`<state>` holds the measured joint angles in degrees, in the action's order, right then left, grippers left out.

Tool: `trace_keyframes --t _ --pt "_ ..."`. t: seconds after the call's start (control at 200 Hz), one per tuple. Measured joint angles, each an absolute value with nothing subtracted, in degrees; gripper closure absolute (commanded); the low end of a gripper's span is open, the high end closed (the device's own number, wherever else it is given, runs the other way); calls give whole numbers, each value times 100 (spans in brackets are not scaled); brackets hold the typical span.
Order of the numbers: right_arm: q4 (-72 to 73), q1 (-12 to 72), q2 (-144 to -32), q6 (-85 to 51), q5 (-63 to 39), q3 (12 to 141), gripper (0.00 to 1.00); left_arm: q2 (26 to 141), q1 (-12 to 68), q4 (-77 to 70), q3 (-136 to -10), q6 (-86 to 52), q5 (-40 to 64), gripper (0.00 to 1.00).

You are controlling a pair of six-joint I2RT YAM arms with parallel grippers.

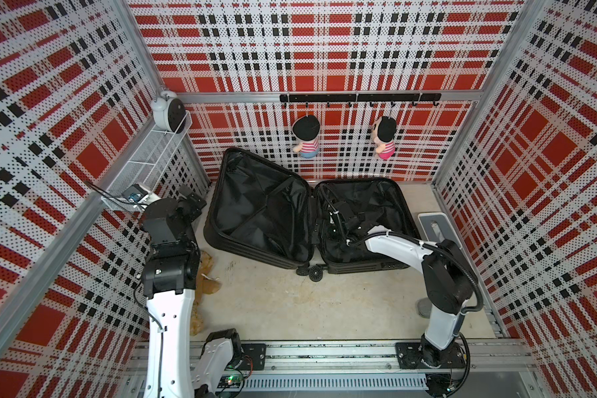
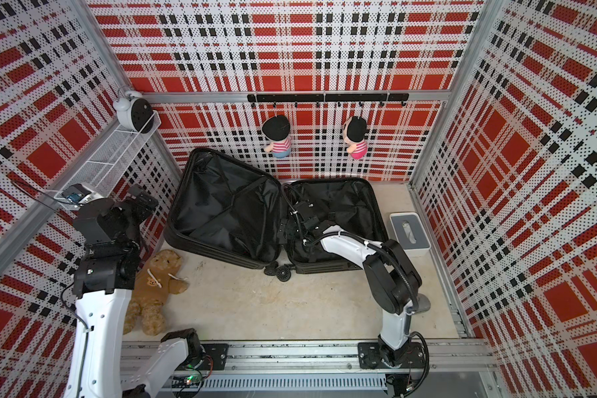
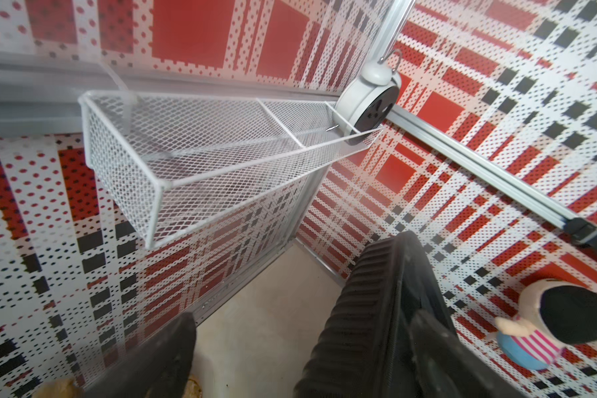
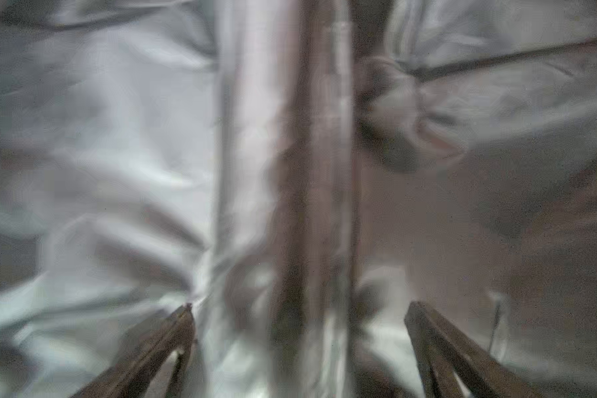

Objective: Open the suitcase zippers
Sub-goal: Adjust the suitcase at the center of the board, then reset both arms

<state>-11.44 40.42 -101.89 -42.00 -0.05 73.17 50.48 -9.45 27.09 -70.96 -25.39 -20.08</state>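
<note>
The suitcase (image 1: 255, 206) is laid open on the bench (image 1: 290, 303); the left hand (image 3: 304, 320) and the right hand (image 4: 299, 308) are both spread wide, nothing gripped.

Ribbed matt suitcase (image 3: 355, 296), glossy crinkled cloth lining (image 1: 255, 206), white metal-mesh basket (image 3: 187, 155)

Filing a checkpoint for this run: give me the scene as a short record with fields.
suitcase: open, both shells spread, black lining showing
left gripper: open, raised near the wire basket, holding nothing
right gripper: open, inside the suitcase near its hinge, holding nothing
tissue box: on the floor beside the suitcase
teddy bear: lying by the left arm
</note>
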Motion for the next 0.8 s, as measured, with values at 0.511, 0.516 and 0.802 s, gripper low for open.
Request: trace_keyframes --t 0.511,0.516,0.802 --pt "-45 4108 -6890 -2073 117 5487 0 5120 2867 2403 -6289 -2563 -3212 2" --pt "-47 4108 -6845 -2043 123 5465 0 5105 2897 2392 -6281 -2561 -3229 2" --pt "-67 3990 -5129 -1179 1061 4663 0 3341 4633 1398 -4923 -2543 -5011 2"
